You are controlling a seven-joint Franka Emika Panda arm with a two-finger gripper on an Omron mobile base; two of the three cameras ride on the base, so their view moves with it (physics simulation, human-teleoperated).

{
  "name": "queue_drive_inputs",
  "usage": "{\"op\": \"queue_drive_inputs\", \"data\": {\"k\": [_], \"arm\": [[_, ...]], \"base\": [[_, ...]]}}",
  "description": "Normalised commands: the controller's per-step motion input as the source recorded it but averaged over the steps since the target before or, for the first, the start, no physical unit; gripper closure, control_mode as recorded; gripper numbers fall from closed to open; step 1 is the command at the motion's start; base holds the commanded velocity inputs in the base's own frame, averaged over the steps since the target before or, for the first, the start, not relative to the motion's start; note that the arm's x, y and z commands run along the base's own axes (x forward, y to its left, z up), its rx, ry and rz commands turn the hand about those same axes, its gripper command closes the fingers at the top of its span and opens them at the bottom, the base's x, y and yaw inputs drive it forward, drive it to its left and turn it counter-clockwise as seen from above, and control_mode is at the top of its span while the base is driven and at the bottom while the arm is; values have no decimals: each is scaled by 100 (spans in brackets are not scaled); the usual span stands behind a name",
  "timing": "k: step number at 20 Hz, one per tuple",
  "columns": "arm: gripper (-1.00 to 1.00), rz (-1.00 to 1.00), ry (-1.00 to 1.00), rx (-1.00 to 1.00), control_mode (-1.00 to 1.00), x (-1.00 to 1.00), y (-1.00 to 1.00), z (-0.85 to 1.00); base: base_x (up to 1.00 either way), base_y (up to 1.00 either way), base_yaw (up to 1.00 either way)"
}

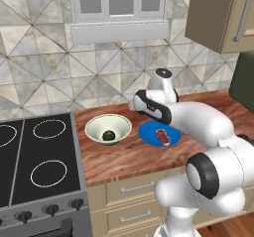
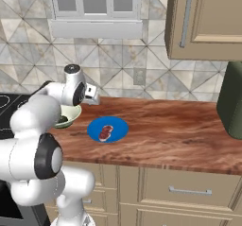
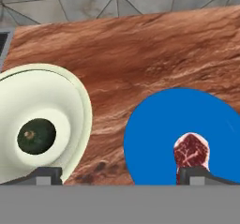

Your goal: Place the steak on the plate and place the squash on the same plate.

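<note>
The gripper [image 3: 119, 174] hangs wide open above the counter, holding nothing. The steak [image 3: 190, 153] already lies on the plate [image 3: 154, 138]. Left of the plate, the squash [image 3: 36, 136] sits in the bowl [image 3: 70, 106]; it looks hard, smooth and prone to roll, so grip across its middle.

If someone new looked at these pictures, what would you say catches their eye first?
Probably the bright blue plate on the wooden counter, with the red steak lying on it. Just left of it sits the pale bowl holding the dark squash. The white arm's gripper hangs open above both.
</note>
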Motion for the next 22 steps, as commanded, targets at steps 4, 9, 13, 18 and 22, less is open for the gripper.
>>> {"op": "queue_drive_inputs", "data": {"k": [4, 9, 13, 18, 22], "arm": [[-100, 12, 1, -2, -100, -25, 100, 32], [-100, 16, 2, -1, -100, -6, 94, 1], [-100, 19, 8, 0, -100, 5, 48, -38], [-100, 10, 6, 0, -100, 9, 33, -36], [-100, 1, 8, -6, -100, 2, 8, -11]], "base": [[0, 0, 0], [0, 0, 0], [0, 0, 0], [0, 0, 0], [0, 0, 0]]}}
